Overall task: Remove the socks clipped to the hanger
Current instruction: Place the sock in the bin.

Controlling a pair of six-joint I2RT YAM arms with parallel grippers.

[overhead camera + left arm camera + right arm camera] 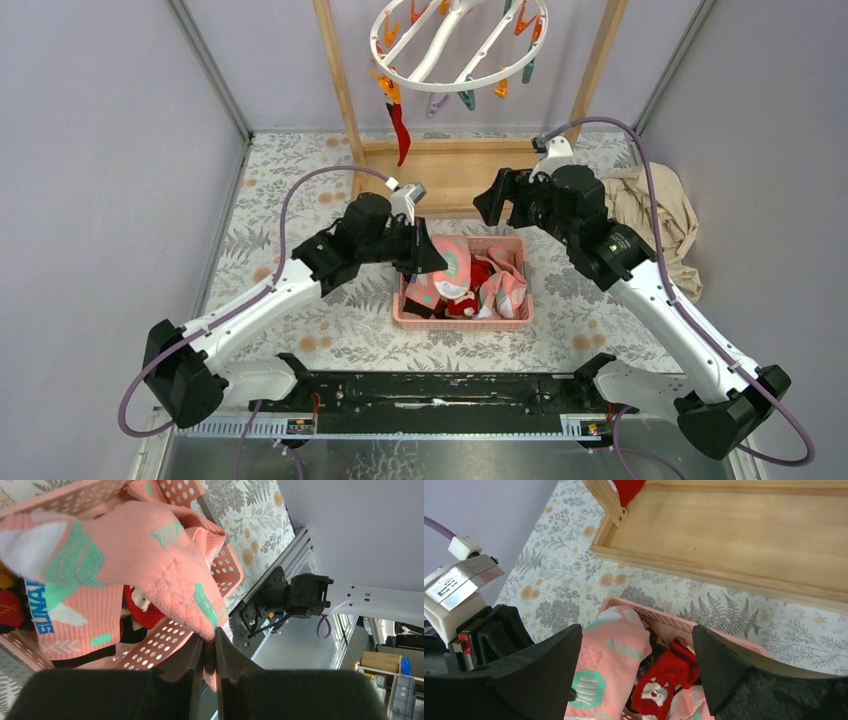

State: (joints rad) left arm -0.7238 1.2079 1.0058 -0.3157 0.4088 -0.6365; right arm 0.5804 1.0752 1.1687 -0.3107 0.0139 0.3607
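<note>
Left wrist view: the left gripper [209,647] pinches a corner of a pink sock [140,555] between nearly closed fingers, over the pink basket [175,635]. Top external view: one red sock [401,130] hangs clipped to the hanger [455,86]; other socks lie in the basket. The right gripper [636,630] stands wide, holding nothing, near the basket's far rim.

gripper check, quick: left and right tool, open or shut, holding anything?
Left tool: closed, pinching the pink sock over the basket.
Right tool: open, holding nothing.
</note>
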